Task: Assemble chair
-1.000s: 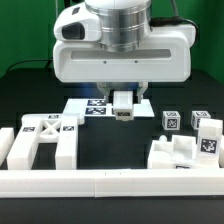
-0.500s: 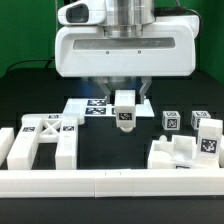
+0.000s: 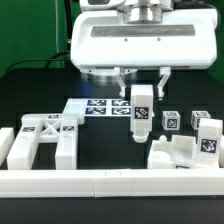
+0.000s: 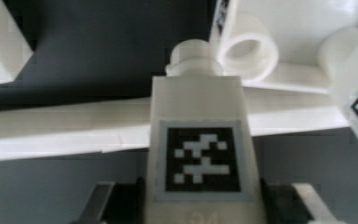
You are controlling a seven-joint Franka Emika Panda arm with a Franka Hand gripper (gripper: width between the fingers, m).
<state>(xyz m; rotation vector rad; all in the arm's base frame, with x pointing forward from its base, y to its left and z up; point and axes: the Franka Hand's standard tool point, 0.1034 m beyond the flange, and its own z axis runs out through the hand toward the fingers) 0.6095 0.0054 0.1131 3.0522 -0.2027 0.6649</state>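
White plastic chair parts lie mostly unjoined: an X-braced frame (image 3: 45,140) at the exterior view's lower left and a cluster of further pieces (image 3: 185,152) at lower right, so nearly all assembly appears outstanding. The gripper (image 3: 143,90), at centre frame, is clamped on one square leg (image 3: 142,115). The leg hangs upright beneath the jaws, near the cluster's left edge.

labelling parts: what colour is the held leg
White leg with a black-and-white square tag; clearest in wrist view.
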